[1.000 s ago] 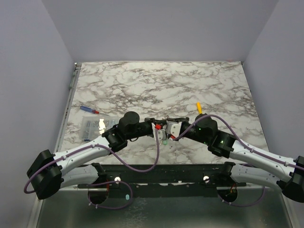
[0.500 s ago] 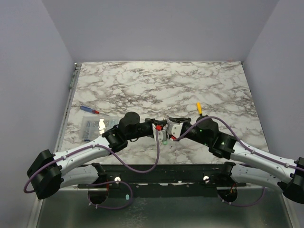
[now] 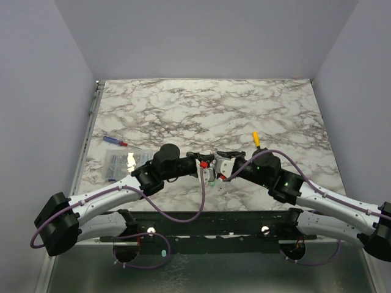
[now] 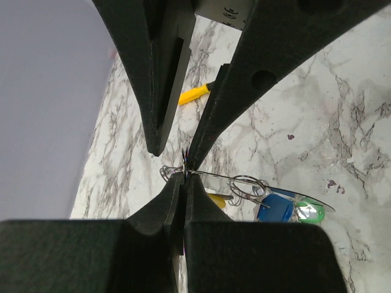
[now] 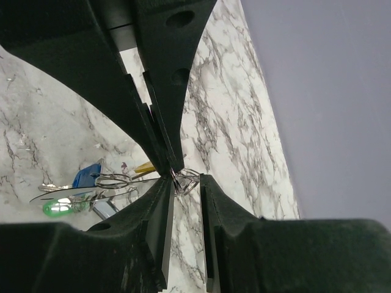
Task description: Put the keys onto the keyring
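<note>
My left gripper point(image 3: 204, 163) point(image 4: 184, 177) is shut on the thin silver wire of the keyring point(image 4: 211, 175) and holds it above the table. A blue-headed key point(image 4: 274, 210), a green-headed key point(image 4: 308, 213) and a yellow-headed key point(image 4: 217, 199) hang from it by small split rings point(image 4: 247, 185). My right gripper point(image 3: 215, 165) point(image 5: 186, 190) meets it tip to tip. Its jaws stand slightly apart with small wire rings point(image 5: 187, 178) between them, next to the left pad. A yellow-handled tool point(image 3: 256, 138) lies on the marble behind the right wrist.
A slim blue-and-red stick point(image 3: 114, 141) and a clear plastic packet point(image 3: 120, 163) lie at the table's left edge. The marble table point(image 3: 201, 110) is walled by grey panels on three sides. Both arms cross the near centre.
The right wrist has shifted very slightly. The grippers stay tip to tip at the keyring; nothing else has moved.
</note>
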`<state>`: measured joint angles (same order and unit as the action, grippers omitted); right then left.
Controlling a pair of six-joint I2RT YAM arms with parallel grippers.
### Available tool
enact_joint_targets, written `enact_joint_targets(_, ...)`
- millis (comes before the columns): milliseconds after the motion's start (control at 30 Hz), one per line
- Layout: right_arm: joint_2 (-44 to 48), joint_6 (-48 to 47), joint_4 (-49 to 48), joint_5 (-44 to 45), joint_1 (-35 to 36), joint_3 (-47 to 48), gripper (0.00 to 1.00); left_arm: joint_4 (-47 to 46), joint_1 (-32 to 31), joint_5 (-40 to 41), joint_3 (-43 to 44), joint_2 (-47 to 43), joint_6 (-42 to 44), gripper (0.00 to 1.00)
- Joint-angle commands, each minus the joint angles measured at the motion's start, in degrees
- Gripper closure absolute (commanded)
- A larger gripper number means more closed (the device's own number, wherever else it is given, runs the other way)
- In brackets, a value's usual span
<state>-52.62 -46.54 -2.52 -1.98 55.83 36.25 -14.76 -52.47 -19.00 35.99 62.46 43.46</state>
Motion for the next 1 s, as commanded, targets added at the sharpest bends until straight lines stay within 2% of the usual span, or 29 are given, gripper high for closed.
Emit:
enact_joint_targets(0,-0.9,0.1,-1.5,0.8,0.2,-0.4,0.72,-1.3,-0.5,-1.1,1.6,-1.3,0.9,1.0)
enact_joint_targets(267,-1.5,0.4,-2.0,0.3,0.2,-0.5,0.86,-1.3,-0.6,-2.8,1.5,-1.6,1.3,1.0)
enact_joint_targets(467,-1.7,0.6,-2.4,0.5,0.2,-0.7,0.93,-1.6,-0.6,-4.3,1.4,-2.2,1.3,1.0)
enact_joint_targets(533,-1.6,0.6,-2.7,0.6,0.2,-0.9,0.98,-2.1,-0.6,-4.8,1.2,-2.6,1.1,1.0)
enact_joint_targets(733,-0.1,0.9,-4.0,0.9,0.2,-1.3,0.99,-3.5,-0.6,-5.6,0.4,-3.8,1.0,1.0)
enact_joint_targets(800,1.0,1.2,-5.6,1.0,0.2,-1.9,0.99,-3.8,-0.6,-5.8,0.2,-4.0,1.0,0.96)
enact_joint_targets(867,2.2,1.5,-7.2,1.3,0.3,-2.7,0.99,-4.1,-0.6,-5.8,0.1,-4.3,1.1,0.85)
enact_joint_targets(967,3.7,1.8,-8.8,1.7,0.2,-3.6,0.99,-4.9,-0.6,-5.6,-0.2,-4.8,0.6,0.78)
